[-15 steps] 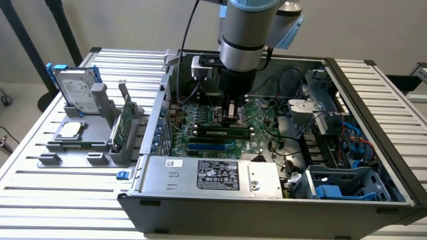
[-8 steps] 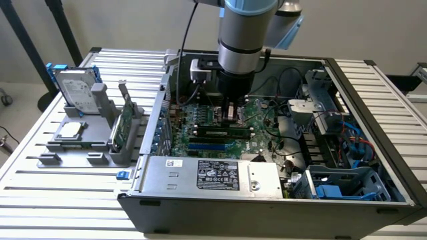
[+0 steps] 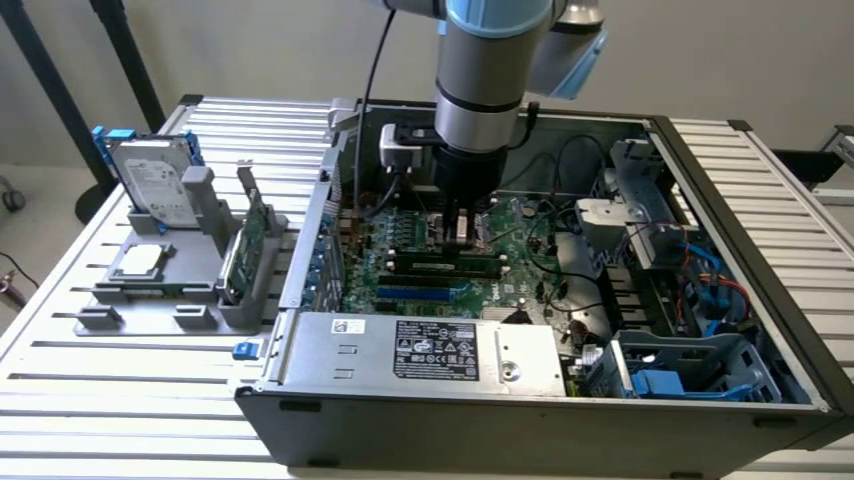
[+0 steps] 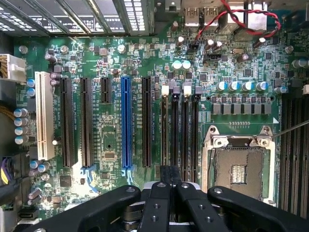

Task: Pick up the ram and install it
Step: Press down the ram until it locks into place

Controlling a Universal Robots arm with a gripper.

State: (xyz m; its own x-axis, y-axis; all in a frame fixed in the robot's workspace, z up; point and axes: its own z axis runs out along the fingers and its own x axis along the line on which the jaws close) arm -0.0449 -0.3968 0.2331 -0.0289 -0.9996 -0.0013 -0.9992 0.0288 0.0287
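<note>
The ram (image 3: 441, 264) is a long green stick with dark chips. It stands edge-up in a black slot on the motherboard (image 3: 400, 290) inside the open computer case. My gripper (image 3: 461, 238) hangs straight down over the ram's middle, fingers shut with nothing between them. I cannot tell whether the tips touch the stick. In the wrist view the shut black fingertips (image 4: 169, 173) sit over the near end of the row of black memory slots (image 4: 186, 130) with white latches.
A grey holder (image 3: 160, 290) on the exterior view's left carries a silver hard drive (image 3: 150, 185) and a green card with a bracket (image 3: 242, 250). The power supply (image 3: 427, 350), the blue drive cage (image 3: 681, 370), cables and the case walls ring the board. The CPU socket (image 4: 239, 162) lies beside the slots.
</note>
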